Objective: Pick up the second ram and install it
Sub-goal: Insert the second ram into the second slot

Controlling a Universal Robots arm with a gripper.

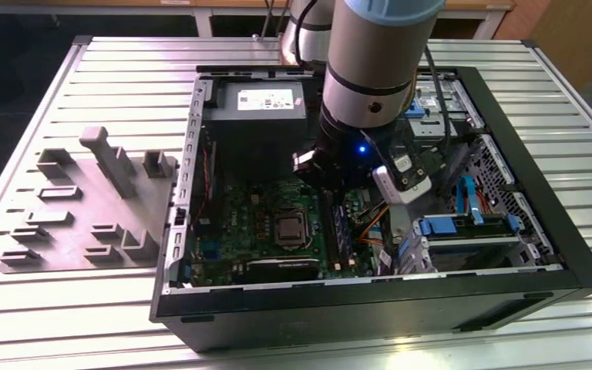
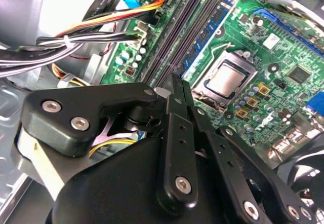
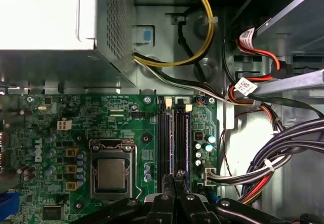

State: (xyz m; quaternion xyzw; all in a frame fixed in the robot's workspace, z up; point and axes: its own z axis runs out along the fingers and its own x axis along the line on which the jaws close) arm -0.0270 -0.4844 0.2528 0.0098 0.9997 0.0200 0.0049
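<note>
In both wrist views my gripper (image 2: 177, 82) (image 3: 177, 176) hangs just above the two long black memory sockets (image 3: 172, 138) (image 2: 182, 29), over the end nearest the camera. Its black fingers are pressed together and nothing shows between them. Along the sockets on the processor side runs a blue-green strip with dark chips (image 2: 210, 29); I cannot tell whether this is the second ram seated upright. In the exterior view the arm's wrist (image 1: 363, 146) reaches down into the open computer case (image 1: 543, 231), above the motherboard (image 1: 265, 208).
The processor (image 3: 110, 174) sits beside the sockets. Cable bundles (image 3: 273, 153) and a drive cage (image 1: 465, 227) crowd the other side, and the power supply (image 1: 260, 104) stands at the far end. A grey fixture plate with blocks (image 1: 90, 208) lies at the exterior view's left.
</note>
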